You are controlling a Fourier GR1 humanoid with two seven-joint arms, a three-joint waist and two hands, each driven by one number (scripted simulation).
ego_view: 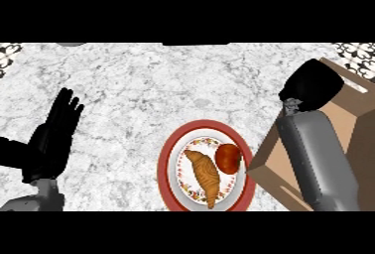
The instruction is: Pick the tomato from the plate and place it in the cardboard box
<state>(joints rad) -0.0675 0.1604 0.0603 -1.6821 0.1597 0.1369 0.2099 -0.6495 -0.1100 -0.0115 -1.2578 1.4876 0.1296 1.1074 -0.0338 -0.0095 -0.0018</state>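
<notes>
Nothing of the task is done yet, as far as I can judge: the tomato [230, 158] lies on the plate [165, 166], touching a croissant [204, 177]. My right hand [311, 85] hangs over the cardboard box [359, 114], well beyond the tomato, which sits back toward my elbow. Its fingers are hidden; I cannot tell their state. My left hand [53, 139] rests far to the side, fingers straight and together. Left to do: grasp, carry, release. No writing readable anywhere.
</notes>
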